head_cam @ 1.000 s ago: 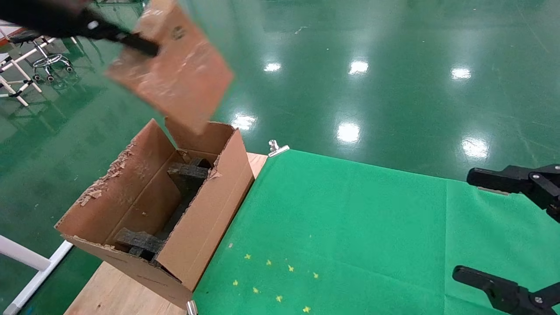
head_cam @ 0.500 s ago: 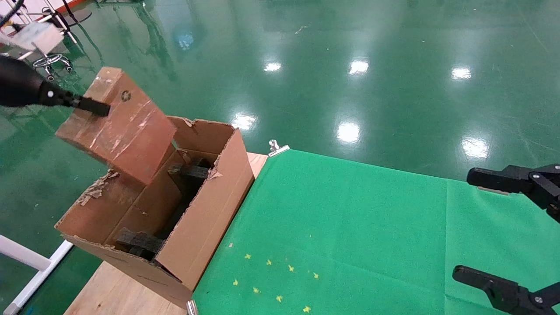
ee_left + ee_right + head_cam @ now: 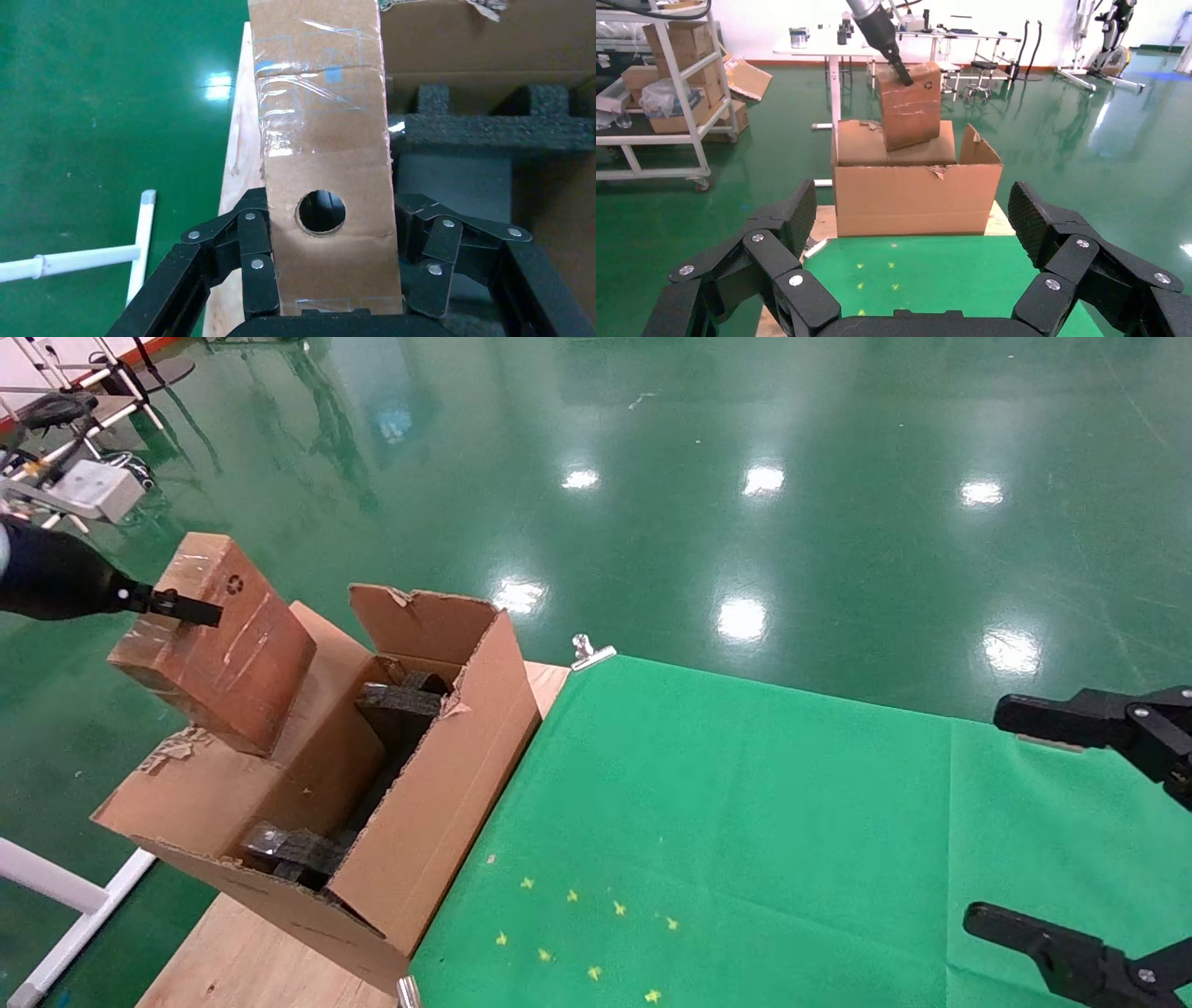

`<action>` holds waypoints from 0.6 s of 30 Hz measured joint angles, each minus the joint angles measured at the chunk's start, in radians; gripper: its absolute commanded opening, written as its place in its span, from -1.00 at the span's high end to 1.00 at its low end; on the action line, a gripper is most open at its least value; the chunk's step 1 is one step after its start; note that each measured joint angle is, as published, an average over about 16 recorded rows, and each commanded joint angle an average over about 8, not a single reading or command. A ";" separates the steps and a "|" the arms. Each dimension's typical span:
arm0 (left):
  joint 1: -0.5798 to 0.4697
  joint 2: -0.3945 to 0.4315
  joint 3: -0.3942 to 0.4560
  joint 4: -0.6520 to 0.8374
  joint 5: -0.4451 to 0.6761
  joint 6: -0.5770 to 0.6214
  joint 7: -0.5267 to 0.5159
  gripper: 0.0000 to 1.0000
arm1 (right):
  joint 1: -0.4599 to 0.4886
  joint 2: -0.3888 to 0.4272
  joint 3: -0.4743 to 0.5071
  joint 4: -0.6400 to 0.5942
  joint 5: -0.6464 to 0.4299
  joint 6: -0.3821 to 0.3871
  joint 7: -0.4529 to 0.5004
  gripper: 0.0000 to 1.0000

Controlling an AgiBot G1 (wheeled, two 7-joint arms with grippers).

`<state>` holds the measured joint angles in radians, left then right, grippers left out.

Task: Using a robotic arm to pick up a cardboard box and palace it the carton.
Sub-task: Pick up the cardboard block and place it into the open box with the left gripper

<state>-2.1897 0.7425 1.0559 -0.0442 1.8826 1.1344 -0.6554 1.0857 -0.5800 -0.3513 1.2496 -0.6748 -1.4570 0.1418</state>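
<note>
Bright overhead lights glare off the glossy floor [image 3: 745, 523].

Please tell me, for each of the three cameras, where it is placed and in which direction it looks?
Head view: high, looking forward and down at the carton; left tool holds the cardboard box, right tool open over the green cloth.
Left wrist view: behind the left tool, facing the box and black foam.
Right wrist view: behind the right tool, facing the carton.
All share box and carton.
</note>
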 measured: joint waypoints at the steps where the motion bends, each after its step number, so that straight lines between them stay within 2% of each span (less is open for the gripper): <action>1: 0.006 0.003 -0.003 0.003 -0.005 -0.008 0.002 1.00 | 0.000 0.000 0.000 0.000 0.000 0.000 0.000 -1.00; 18: 0.036 0.028 -0.024 0.034 -0.036 0.021 0.034 1.00 | 0.000 0.000 0.000 0.000 0.000 0.000 0.000 -1.00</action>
<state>-2.1536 0.7702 1.0324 -0.0104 1.8468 1.1554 -0.6218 1.0857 -0.5800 -0.3514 1.2496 -0.6747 -1.4570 0.1418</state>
